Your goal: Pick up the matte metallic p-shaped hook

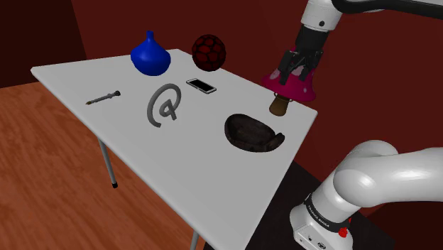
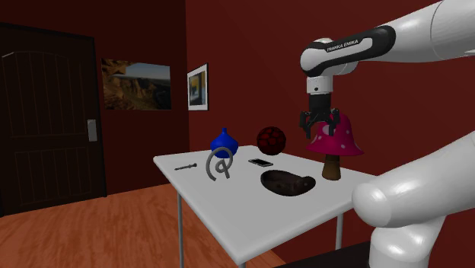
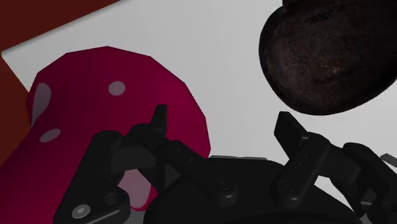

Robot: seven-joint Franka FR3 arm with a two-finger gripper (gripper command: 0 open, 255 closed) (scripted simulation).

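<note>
Gripper: the gripper [image 1: 297, 71] [image 2: 320, 126] [image 3: 222, 127] hangs fingers-down at the top of the mushroom's cap; its fingers stand apart with nothing between them.
Hook: the grey curled hook [image 1: 151, 108] [image 2: 221, 164] stands upright near the middle of the white worktop [image 1: 184, 163] [image 2: 228, 205], well apart from the gripper.
Hook's neighbours: a blue vase [image 1: 150, 58] [image 2: 224, 141] and a phone [image 1: 201, 85] [image 2: 261, 162] behind it, a small screwdriver [image 1: 104, 96] [image 2: 185, 166] towards the shoulder view's left.
Mushroom: the magenta-capped, pale-spotted mushroom [image 1: 294, 85] [image 2: 335, 139] [image 3: 108, 102] stands upright by the worktop's edge.
Bowl: a dark, rough bowl [image 1: 252, 133] [image 2: 285, 183] [image 3: 324, 57] sits between the mushroom and the hook.
Ball: a dark red patterned ball [image 1: 209, 52] [image 2: 271, 139] rests beside the vase at the back.
</note>
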